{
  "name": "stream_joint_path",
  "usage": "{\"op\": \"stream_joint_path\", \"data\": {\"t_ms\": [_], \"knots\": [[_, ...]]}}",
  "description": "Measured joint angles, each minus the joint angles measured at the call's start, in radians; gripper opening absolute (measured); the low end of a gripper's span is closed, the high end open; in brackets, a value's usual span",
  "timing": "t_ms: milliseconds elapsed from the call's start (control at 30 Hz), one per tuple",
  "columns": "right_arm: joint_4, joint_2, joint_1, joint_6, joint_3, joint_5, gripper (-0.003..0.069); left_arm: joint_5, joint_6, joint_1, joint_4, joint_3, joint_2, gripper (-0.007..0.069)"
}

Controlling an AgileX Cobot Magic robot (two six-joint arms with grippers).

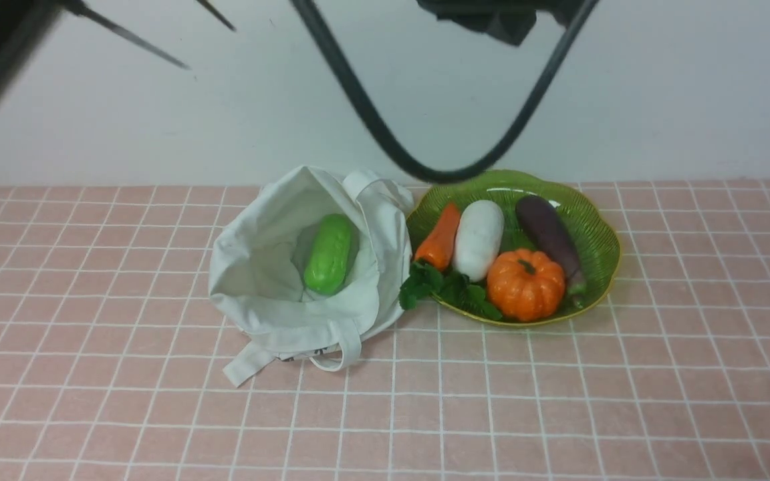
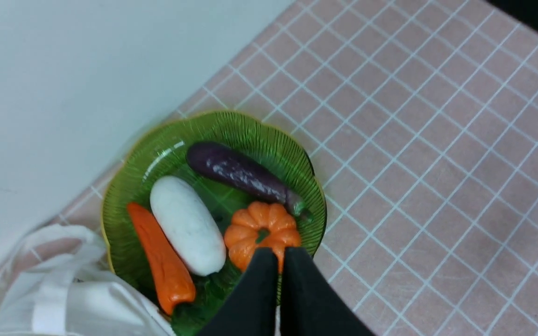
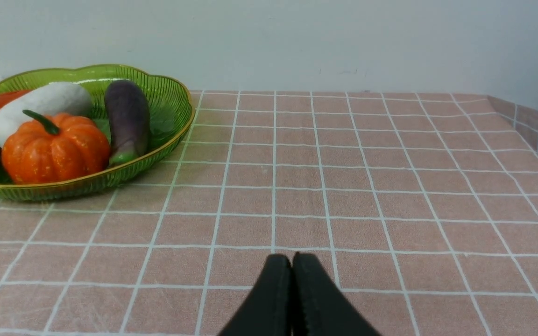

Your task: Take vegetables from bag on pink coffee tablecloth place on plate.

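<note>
Left gripper (image 2: 277,254) was clenched and empty, fingertips pressed together, hanging high above the plate. Right gripper (image 3: 291,257) was also clamped on nothing, low over bare pink tablecloth (image 3: 390,186), well apart from the plate. The plate held the carrot (image 1: 440,237) with its leafy top spilling over the rim, a white vegetable (image 1: 478,239), the pumpkin and an eggplant (image 1: 549,237), all packed side by side. The green gourd (image 1: 329,254) lay inside the open bag (image 1: 258,294), which slumped just beside the plate, its strap touching the rim. Judged step: a drop-off at the plate looked done, one vegetable left to fetch. Next move likely calls for the left arm to swing to the bag mouth, spread its jaws and come down across the gourd's narrow width without snagging the floppy cloth. No brand or label readable; a dark mark (image 1: 305,354) under the bag's front edge was too small to make out.
</note>
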Motion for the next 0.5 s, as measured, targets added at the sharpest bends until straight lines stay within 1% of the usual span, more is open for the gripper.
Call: {"op": "stream_joint_path", "data": {"t_ms": [100,200,267,367,467,500], "knots": [[0.000,0.000,0.000,0.000,0.000,0.000,-0.0015,0.000,0.000,0.000,0.000,0.035,-0.079,-0.0005],[0.000,0.000,0.000,0.000,0.000,0.000,-0.0015,0.000,0.000,0.000,0.011,0.136,-0.200,-0.0005],[0.000,0.000,0.000,0.000,0.000,0.000,-0.0015,0.000,0.000,0.000,0.027,0.222,-0.291,-0.0005],[0.000,0.000,0.000,0.000,0.000,0.000,-0.0015,0.005,0.000,0.000,0.069,0.428,-0.468,-0.0005],[0.000,0.000,0.000,0.000,0.000,0.000,-0.0015,0.016,-0.023,0.000,0.087,0.564,-0.644,-0.0005],[0.000,0.000,0.000,0.000,0.000,0.000,-0.0015,0.016,-0.029,0.000,0.089,0.580,-0.668,-0.0005]]}}
